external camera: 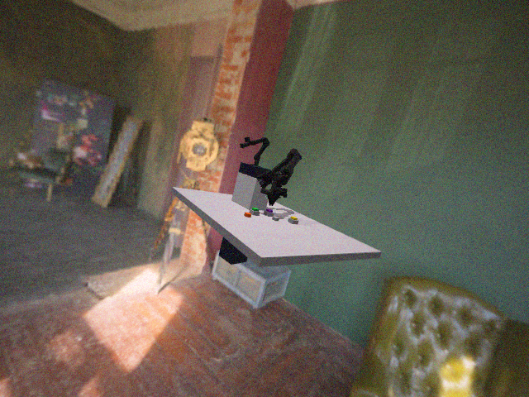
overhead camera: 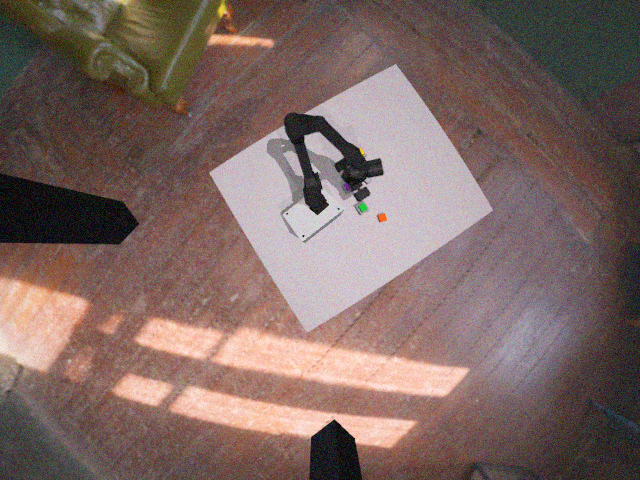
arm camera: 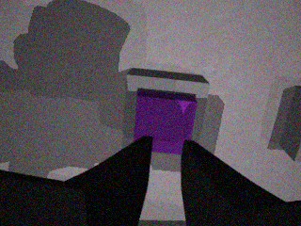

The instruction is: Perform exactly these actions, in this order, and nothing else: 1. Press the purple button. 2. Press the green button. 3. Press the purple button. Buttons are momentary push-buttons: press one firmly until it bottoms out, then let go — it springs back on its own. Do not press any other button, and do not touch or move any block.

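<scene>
Wrist view: purple button sits just ahead of a nearly closed claw

The purple button fills the middle of the wrist frame, its cap set in a grey housing on the desk. The claw is drawn almost shut, a narrow gap between its tips and nothing held. The tips overlap the cap's near edge in that frame; whether they touch it cannot be told.

This looks like the approach to a purple press. The cap is probably light and springy, the housing stiff. It wants no grip: the best contact is the cap's centre, pushed straight down until it bottoms out, then released. A push on the near edge could slip off or catch the housing.

The green button, right of centre in the top frame, should take the same handling. Close by, the orange block and grey block leave little room for a sideways sweep.
</scene>
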Tool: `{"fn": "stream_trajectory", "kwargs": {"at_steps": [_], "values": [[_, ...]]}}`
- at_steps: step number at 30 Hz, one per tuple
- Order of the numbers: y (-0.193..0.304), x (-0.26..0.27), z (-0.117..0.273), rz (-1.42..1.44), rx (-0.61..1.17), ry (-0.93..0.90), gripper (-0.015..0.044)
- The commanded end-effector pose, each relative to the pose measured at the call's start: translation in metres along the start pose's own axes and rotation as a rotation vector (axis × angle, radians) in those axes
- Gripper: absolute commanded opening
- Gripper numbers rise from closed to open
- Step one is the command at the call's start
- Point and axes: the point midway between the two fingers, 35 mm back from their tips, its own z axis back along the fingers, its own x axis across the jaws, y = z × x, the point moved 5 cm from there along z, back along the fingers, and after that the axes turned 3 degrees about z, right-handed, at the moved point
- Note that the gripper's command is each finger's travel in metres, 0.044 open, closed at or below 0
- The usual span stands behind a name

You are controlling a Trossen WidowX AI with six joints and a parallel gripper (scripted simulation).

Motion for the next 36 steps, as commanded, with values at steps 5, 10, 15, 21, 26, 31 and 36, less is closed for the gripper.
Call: {"fn": "stream_trajectory", "kwargs": {"at_steps": [5, 10, 15, 21, 26, 31, 36], "values": [[0.002, 0.001, -0.003, -0.009, 0.002, -0.007, 0.002], [0.002, 0.0, -0.003, -0.009, 0.002, -0.007, 0.002], [0.002, 0.0, -0.011, -0.009, 0.002, -0.006, 0.002], [0.002, 0.0, -0.02, -0.009, 0.002, -0.006, 0.002], [0.002, 0.001, -0.028, -0.009, 0.002, -0.007, 0.002], [0.003, 0.001, -0.036, -0.009, 0.002, -0.008, 0.002], [0.003, 0.001, -0.037, -0.009, 0.002, -0.009, 0.002]]}}
